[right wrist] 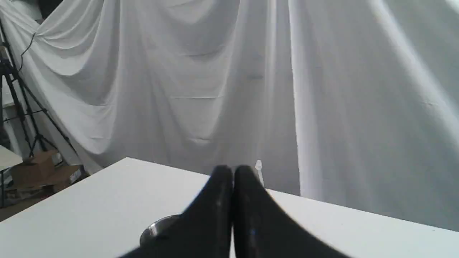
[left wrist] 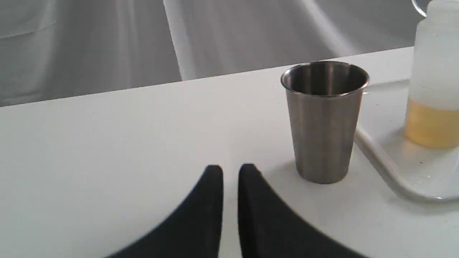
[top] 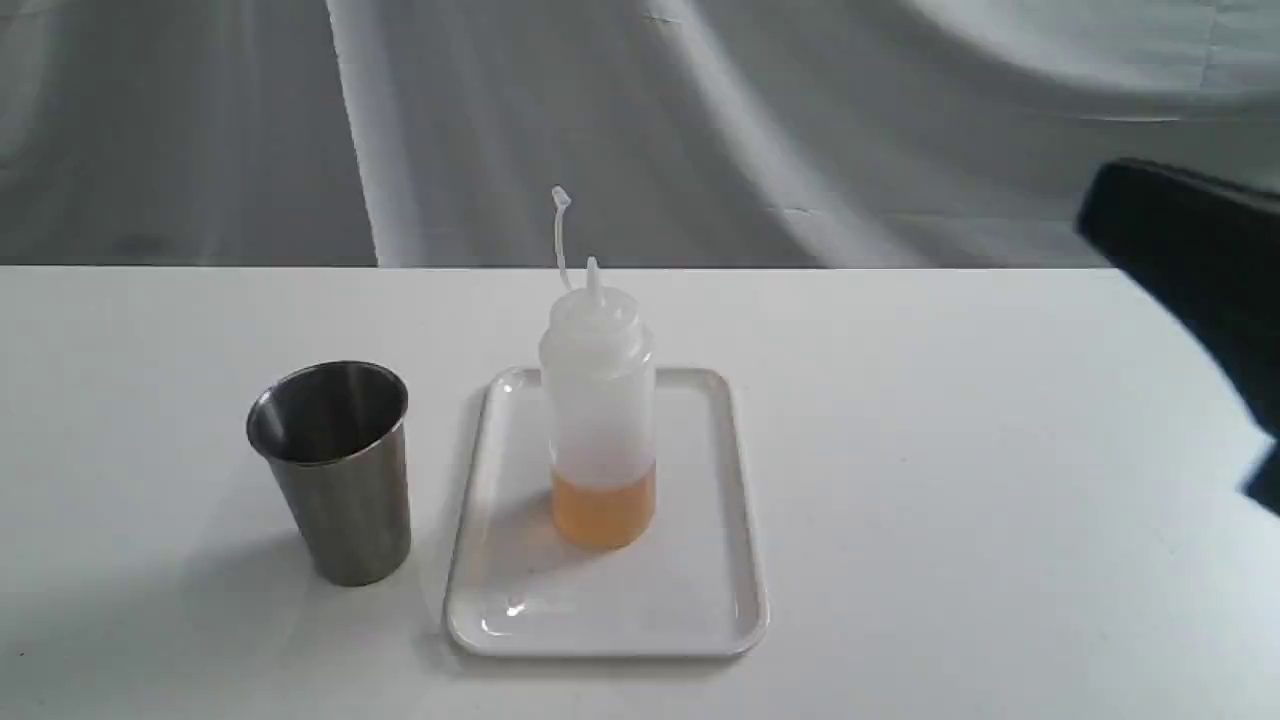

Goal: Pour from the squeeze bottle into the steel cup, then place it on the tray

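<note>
The squeeze bottle (top: 600, 420) stands upright on the white tray (top: 700, 560), amber liquid filling its lower part and its tethered cap hanging loose above the nozzle. Left of the tray, the steel cup (top: 335, 470) stands upright on the table. My left gripper (left wrist: 231, 167) hovers low over the table short of the cup (left wrist: 324, 122), its fingers nearly together with nothing between them. My right gripper (right wrist: 233, 169) is shut and empty, raised and well away from the bottle; only the bottle's cap tip (right wrist: 258, 165) and a bit of cup rim (right wrist: 157, 227) show past it.
A dark blurred part of the right arm (top: 1190, 250) enters at the exterior view's right edge. White cloth hangs behind the white table (top: 1000, 500). A tripod (right wrist: 21, 107) and cardboard boxes (right wrist: 39, 168) stand beyond the table's left side.
</note>
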Available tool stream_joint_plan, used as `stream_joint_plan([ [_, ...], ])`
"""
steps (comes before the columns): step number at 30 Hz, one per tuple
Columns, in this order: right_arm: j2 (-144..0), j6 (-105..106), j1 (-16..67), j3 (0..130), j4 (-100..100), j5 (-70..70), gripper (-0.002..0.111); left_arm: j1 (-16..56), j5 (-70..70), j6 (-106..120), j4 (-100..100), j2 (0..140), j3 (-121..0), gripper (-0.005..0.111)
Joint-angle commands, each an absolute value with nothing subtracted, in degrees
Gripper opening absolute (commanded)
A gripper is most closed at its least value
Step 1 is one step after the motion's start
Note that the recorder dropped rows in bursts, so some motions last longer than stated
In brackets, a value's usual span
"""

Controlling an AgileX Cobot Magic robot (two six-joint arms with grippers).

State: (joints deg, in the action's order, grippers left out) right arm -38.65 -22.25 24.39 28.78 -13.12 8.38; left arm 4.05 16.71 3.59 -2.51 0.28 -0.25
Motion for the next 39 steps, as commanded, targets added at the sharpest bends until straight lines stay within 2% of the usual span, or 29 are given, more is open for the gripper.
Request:
stream_joint_plan([
  [1, -31.35, -22.33, 23.84, 28.45, -12.66, 0.86, 0.0, 4.23, 16.34, 3.49, -2.54, 0.0, 0.0, 0.008],
  [4, -26.01, -22.33, 22.91, 28.12, -12.85, -5.31, 0.0, 4.23, 16.34, 3.49, -2.54, 0.0, 0.0, 0.008],
  [15, -12.78, -22.33, 9.88, 10.8, -10.66, -4.59, 0.0, 4.23, 16.34, 3.49, -2.54, 0.0, 0.0, 0.008],
  [23, -7.3, -22.33, 9.2, 0.0, -9.81, 6.29, 0.0, 4.23, 16.34, 3.49, -2.54, 0.0, 0.0, 0.008],
  [31, -7.16, -22.59, 9.2, 0.0, -9.81, -0.87, 0.0, 4.23, 16.34, 3.49, -2.54, 0.0, 0.0, 0.008],
  [39, -2.92, -22.35, 9.2, 0.0, -9.91, -1.18, 0.0, 4.23, 16.34, 3.49, -2.54, 0.0, 0.0, 0.008],
])
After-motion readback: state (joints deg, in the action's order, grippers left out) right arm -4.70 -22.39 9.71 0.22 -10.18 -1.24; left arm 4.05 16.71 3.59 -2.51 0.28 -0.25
